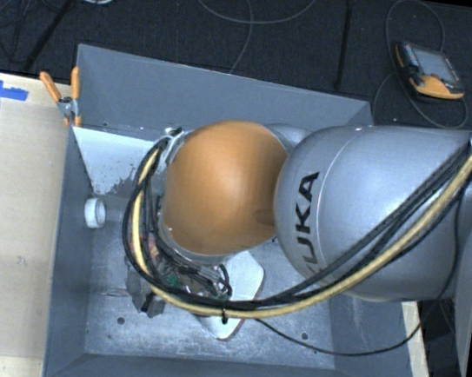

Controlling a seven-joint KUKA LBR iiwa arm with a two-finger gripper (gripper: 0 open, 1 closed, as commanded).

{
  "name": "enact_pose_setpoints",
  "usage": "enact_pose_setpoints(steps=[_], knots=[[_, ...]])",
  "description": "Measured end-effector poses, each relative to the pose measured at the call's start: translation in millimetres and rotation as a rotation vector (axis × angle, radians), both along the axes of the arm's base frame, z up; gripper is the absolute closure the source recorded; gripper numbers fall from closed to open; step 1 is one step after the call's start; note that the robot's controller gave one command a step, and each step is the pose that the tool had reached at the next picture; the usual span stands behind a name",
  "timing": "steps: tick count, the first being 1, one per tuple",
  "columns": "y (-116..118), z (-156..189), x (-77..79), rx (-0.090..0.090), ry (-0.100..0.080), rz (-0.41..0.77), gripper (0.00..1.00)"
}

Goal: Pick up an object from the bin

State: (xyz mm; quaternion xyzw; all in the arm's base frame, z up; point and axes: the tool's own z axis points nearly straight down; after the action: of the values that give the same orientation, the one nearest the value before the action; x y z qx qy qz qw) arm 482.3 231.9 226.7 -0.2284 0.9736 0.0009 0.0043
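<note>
Camera view from above. The KUKA arm [373, 212] entered from the right and lay across most of the grey metal bin [69, 308]. Its wrist, under a rounded orange cover [219, 185], stood over the middle of the bin floor. Black and yellow cables [139, 213] looped round the left and near sides of the cover.

The gripper [151, 301] pointed down below the cover, low over the near-left part of the floor. Only a dark portion of it showed past the wrist and cables, so whether it was open or closed, and whether it had hold of anything, could not be told.

A white flat object [247, 274] lay on the floor just right of the gripper, near the middle of the bin. It was partly covered by the wrist and crossed by a cable, with one edge showing toward the near side.

A small white cylinder [95, 210] rested against the left wall, well apart from the gripper and toward the far side.
</note>
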Motion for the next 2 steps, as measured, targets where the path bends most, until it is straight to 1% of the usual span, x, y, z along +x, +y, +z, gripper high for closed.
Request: enact_pose_setpoints(steps=[1,2], knots=[[-1,-5,-1.4,-0.004,0.008,0.0,0.0],[-17,-81,-11.9,-0.006,0.011,0.524,0.0]])
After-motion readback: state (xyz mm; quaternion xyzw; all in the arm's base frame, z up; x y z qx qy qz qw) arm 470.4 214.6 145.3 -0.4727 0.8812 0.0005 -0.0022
